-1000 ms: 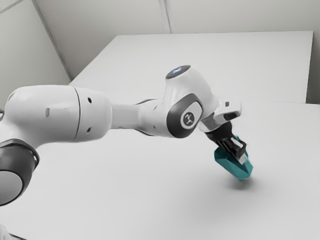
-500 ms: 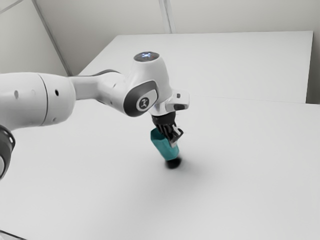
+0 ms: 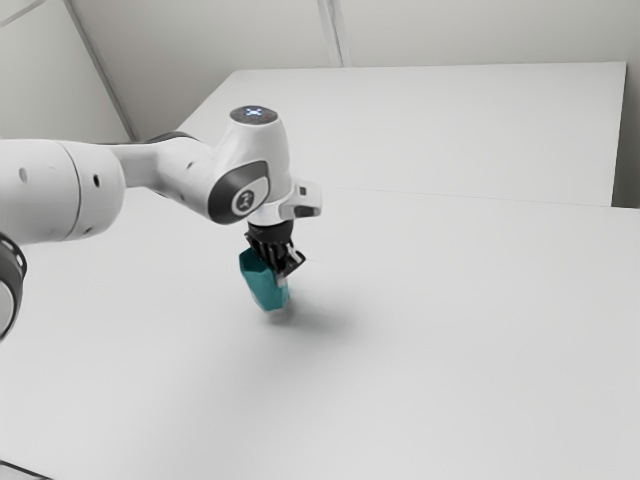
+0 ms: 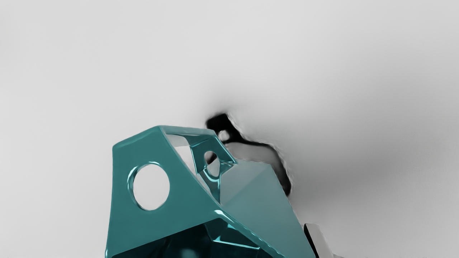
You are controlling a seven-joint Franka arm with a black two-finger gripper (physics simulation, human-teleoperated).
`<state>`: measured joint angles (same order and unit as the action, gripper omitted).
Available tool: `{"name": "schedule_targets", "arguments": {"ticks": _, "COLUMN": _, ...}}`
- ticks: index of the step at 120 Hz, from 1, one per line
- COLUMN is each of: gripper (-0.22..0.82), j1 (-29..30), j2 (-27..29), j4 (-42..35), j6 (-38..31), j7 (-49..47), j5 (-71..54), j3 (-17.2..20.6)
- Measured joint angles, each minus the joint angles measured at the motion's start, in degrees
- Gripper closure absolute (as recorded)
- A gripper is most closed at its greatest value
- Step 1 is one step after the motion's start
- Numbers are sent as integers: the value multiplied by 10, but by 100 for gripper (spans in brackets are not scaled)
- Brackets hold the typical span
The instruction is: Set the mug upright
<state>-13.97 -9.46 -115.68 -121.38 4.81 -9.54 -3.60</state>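
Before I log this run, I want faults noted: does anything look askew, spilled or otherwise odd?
The mug is askew: held in the gripper, it leans, upper end toward the exterior view's left, not upright. Beside it in the wrist view, a jagged black patch against the pale table looks odd, though probably just shadow.
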Motion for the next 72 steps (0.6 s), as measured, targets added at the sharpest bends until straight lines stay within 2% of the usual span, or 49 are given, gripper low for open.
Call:
{"name": "schedule_targets", "arguments": {"ticks": 24, "gripper": 78, "j1": 22, "j2": -5, "j4": 0, "j6": -1, "j7": 0, "j5": -2, "j3": 2}}
{"name": "schedule_targets", "arguments": {"ticks": 72, "gripper": 78, "j1": 27, "j2": -34, "j4": 3, "j6": -22, "j7": 0, "j5": 7, "j3": 5}}
